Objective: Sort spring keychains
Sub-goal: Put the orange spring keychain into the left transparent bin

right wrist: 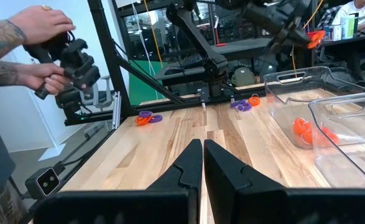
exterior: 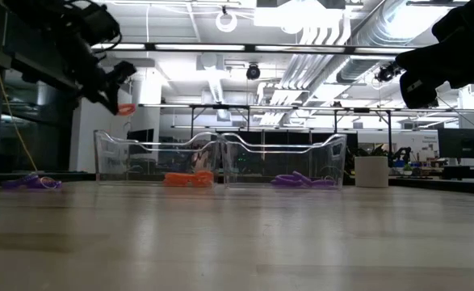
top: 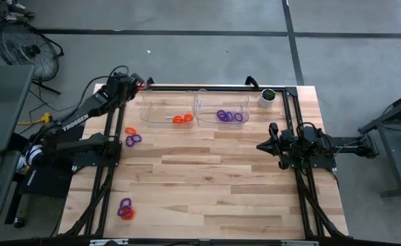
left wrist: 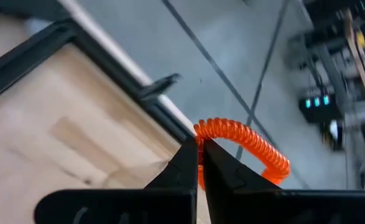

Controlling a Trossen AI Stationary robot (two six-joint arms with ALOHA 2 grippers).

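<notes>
The left gripper [top: 143, 85] pinches an orange spring keychain [left wrist: 244, 140], maybe just beside the left clear bin [top: 167, 109]. The right gripper [top: 260, 145] waits closed, empty, well apart from that bin.

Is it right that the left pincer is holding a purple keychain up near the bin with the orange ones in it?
Not quite: the keychain in the left pincer is orange, not purple. The left wrist view shows the orange coil pinched between the shut fingers. The rest holds: in the high view the pincer is raised at the far left corner of the bin with the orange ones.
</notes>
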